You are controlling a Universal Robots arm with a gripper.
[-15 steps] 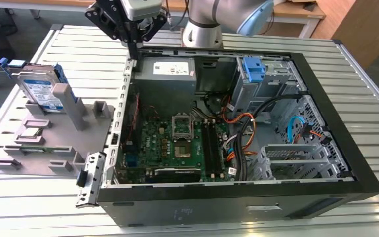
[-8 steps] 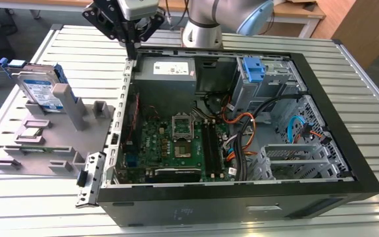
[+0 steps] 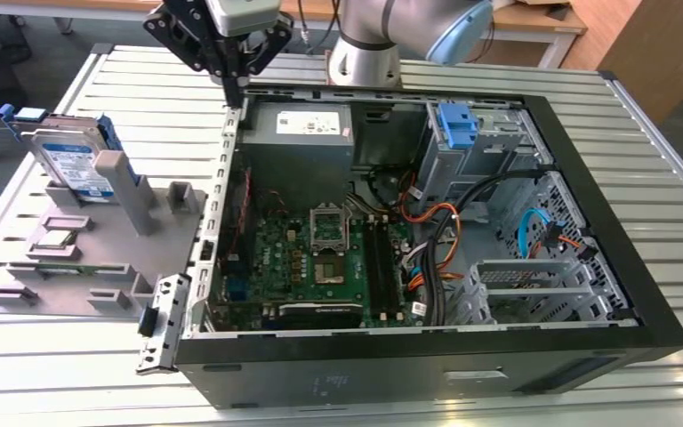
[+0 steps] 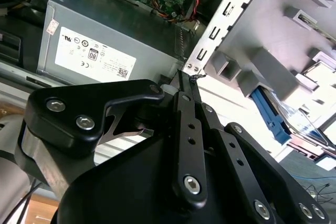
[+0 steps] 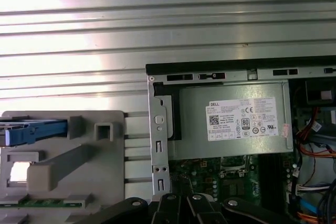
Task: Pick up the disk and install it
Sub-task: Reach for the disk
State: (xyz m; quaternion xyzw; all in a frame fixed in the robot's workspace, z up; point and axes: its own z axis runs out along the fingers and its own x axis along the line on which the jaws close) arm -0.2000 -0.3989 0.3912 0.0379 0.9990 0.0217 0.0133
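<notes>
One pair of black fingers, pressed together and holding nothing, poised over the far corner of the open computer case on the exterior view's left, close to the grey power supply. In the second wrist view, tips of the fingers meeting near the case's perforated edge. Disk upright in a slot of the grey fixture on the slatted bench, further to the exterior view's left, well apart from the fingers; same disk edge-on in the first wrist view.
</notes>
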